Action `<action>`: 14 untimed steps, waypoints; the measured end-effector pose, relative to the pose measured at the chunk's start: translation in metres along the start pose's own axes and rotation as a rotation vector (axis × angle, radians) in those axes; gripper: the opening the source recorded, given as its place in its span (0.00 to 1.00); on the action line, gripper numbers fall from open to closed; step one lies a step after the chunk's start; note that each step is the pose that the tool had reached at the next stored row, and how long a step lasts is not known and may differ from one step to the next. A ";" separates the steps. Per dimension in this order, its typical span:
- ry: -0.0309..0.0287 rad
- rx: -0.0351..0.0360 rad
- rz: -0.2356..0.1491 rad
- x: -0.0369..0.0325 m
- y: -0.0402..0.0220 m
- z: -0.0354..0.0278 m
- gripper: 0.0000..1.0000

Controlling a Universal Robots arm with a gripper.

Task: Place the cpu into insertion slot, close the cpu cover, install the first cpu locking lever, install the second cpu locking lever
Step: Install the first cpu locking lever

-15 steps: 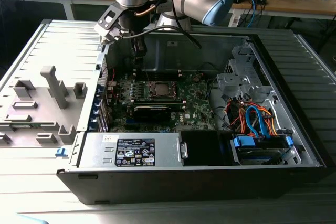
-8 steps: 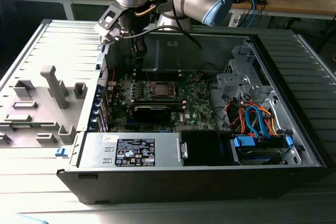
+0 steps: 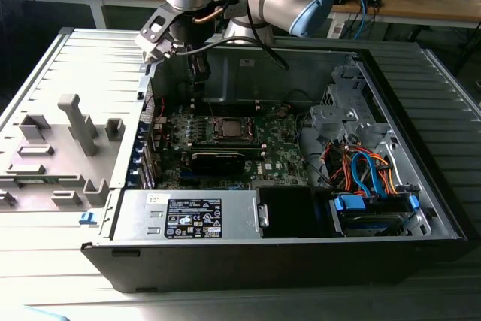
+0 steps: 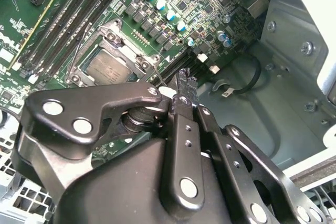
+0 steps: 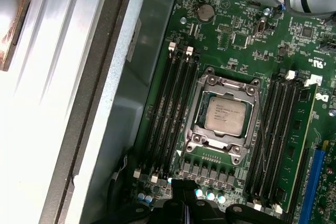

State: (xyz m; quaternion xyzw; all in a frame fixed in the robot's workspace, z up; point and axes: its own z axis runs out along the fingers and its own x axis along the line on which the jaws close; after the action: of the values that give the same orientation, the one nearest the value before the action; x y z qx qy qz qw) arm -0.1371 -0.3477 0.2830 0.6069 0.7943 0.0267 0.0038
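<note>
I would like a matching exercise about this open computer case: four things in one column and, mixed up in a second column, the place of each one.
Things
1. small square grey-topped cpu
2. round silver coin battery
3. blue flat cables
4. black metal gripper

Places
A. hanging over the green motherboard
B. among the orange wires, at the exterior view's right
C. inside the silver-framed socket
D. on the board, apart from the socket

Pairs: 1-C, 2-D, 3-B, 4-A
</note>
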 end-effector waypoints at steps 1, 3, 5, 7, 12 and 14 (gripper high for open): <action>0.0001 0.0001 -0.003 0.0000 0.0000 0.0000 0.11; 0.0003 0.0001 -0.006 0.0000 0.0000 0.0000 0.11; 0.0005 0.0003 -0.011 0.0000 0.0000 0.0000 0.11; 0.0014 0.0008 -0.029 0.0000 0.0000 0.0000 0.11; 0.0023 0.0013 -0.049 0.0000 0.0000 0.0000 0.11; 0.0025 0.0014 -0.052 0.0000 0.0000 0.0000 0.11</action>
State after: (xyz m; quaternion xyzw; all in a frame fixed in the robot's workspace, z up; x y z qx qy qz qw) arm -0.1371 -0.3477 0.2830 0.5860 0.8099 0.0268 0.0031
